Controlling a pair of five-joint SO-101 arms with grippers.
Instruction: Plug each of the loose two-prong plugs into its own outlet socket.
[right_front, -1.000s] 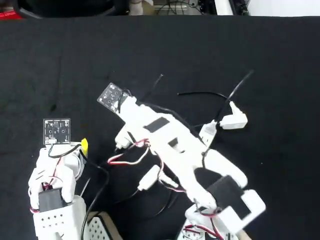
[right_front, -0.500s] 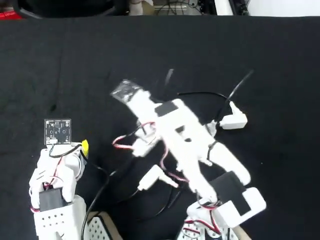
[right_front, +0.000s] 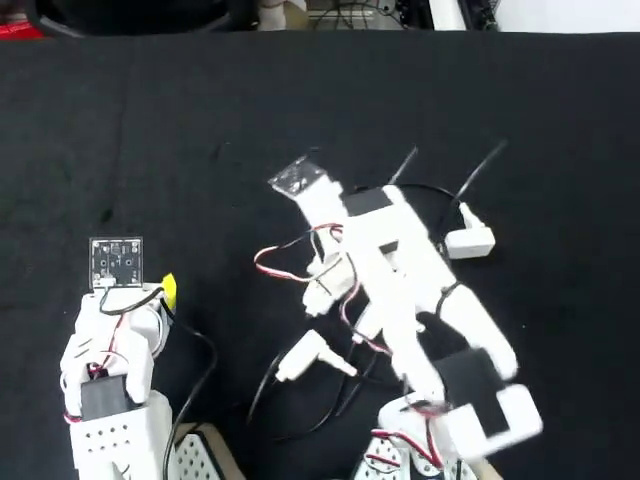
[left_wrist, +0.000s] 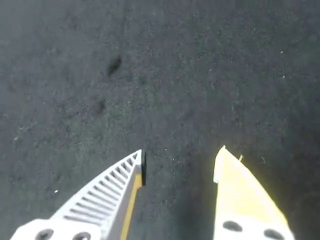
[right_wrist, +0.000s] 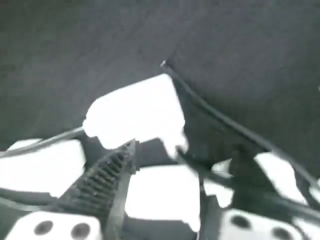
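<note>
Since one second ago the right arm (right_front: 395, 275) has swung to its right across the black table (right_front: 120, 120). Its tip was at the left of the middle before and now stands nearer to the black cords (right_front: 420, 190). The left arm (right_front: 105, 375) has kept its place, and both plugs lie where they lay before.

I count two arms and, in the high view, two white plugs. The first plug (right_front: 468, 241) lies at the right part of the table with a black cord going out from it, just beside the right arm's upper part. The second plug (right_front: 303, 357) lies nearer to the arm bases, between the two arms, beside the right arm, on thin black cords.

The left gripper (left_wrist: 182, 150) is partly open and holds nothing. One finger is pale and ribbed, the other yellow, and between them is bare table. Both plugs are well apart from it, on its right side.

The right gripper (right_wrist: 180, 170) hangs over white shapes that are blurred. A white body (right_wrist: 135, 112) with a black cord lies just beyond it. Which plug this is I cannot tell, but this gripper is open and holds nothing.
</note>
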